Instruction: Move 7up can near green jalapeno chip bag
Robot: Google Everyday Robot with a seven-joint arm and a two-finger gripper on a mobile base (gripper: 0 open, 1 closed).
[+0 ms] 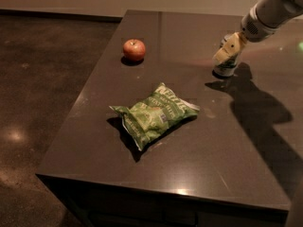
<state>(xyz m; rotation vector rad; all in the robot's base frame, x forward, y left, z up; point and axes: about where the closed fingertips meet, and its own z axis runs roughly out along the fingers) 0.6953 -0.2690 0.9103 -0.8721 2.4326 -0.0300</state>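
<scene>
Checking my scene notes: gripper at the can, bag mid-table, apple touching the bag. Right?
Not quite. The camera view shows the apple apart from the bag, alone near the far left edge of the table. The rest holds: the gripper is at the can, and the bag lies mid-table.

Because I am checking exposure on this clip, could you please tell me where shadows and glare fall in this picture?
Camera view: dim, warm light; the arm casts a long dark shadow across the table at picture right; the chip bag and apple throw small shadows toward lower left; a glint sits near the table's front edge; the hand is at the can.
</scene>
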